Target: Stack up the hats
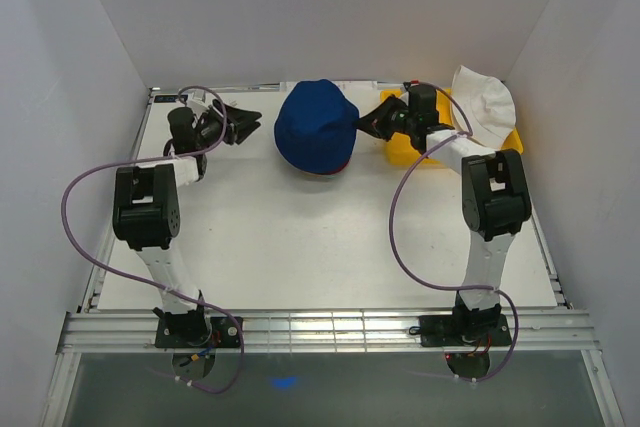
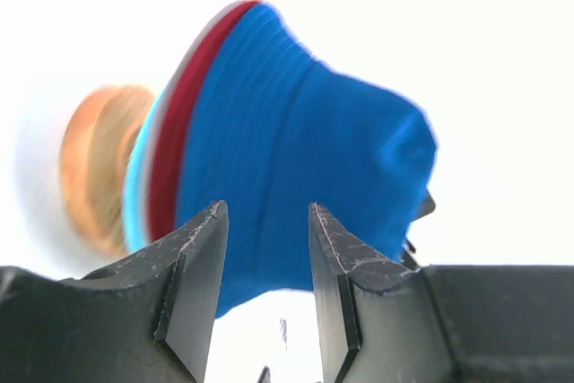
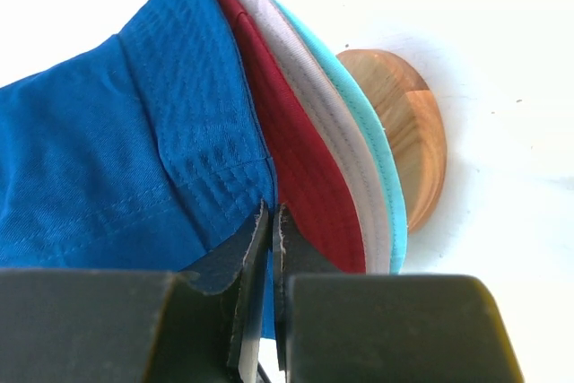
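Blue hat (image 1: 316, 127) tops stack; looks soft, light, floppy, best pinched at brim. Right claw (image 3: 271, 211) closed at brim; left claw (image 2: 266, 211) parted, empty.

Hat colours: blue hat (image 1: 316, 127), dark red hat (image 3: 305, 177), pale grey hat (image 3: 339, 145), teal hat (image 3: 384, 168), white hat (image 1: 485, 99). The stand (image 3: 408, 132) is tan wood; the tray (image 1: 398, 153) is yellow.

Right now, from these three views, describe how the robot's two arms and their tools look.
The left arm and right arm match: blocky black joints, links wrapped in white, a purple cable looping along each. The left tool and right tool are black, each with two flat, tapering fingers, scuffed grey at the edges.
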Tool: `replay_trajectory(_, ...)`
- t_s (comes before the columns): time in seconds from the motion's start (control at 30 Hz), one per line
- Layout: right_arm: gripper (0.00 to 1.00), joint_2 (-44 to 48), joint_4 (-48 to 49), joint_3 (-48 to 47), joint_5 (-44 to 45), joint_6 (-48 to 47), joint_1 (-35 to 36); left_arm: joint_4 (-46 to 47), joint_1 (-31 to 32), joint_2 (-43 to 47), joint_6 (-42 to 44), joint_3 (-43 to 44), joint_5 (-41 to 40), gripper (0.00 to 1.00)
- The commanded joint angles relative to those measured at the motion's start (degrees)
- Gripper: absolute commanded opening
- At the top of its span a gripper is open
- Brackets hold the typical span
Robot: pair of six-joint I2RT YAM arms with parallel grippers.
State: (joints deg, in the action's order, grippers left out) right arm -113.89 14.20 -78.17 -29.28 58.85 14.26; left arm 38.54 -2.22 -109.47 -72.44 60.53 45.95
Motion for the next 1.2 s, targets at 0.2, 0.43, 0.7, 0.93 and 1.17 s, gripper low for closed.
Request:
replay_trajectory(0.2,0.08,-3.8,-4.97,-7.35,-1.4,-3.74,-0.2,0.39,0.81,-4.96,-0.15,8.02,3.26,0.52)
replay_trajectory(0.43,0.08,-4.41,-5.41,-8.4,-1.48,-4.01,-0.29,0.83,1.25,-6.1,0.55,7.23,3.62,0.53)
replay_trajectory(0.7,0.08,-4.59,-5.67,-8.93,-1.57,-4.01,-0.29,1.27,4.41,-7.69,0.02,8.28,3.18,0.53)
replay_trajectory(0.93,0.08,-4.85,-5.85,-9.28,-1.84,-4.18,-0.29,1.62,4.86,-8.04,-0.24,8.11,2.83,0.52)
replay_trajectory(1.17,0.08,-4.85,-5.93,-9.28,-1.92,-4.27,-0.29,-0.58,4.5,-7.33,2.13,7.14,1.42,0.52)
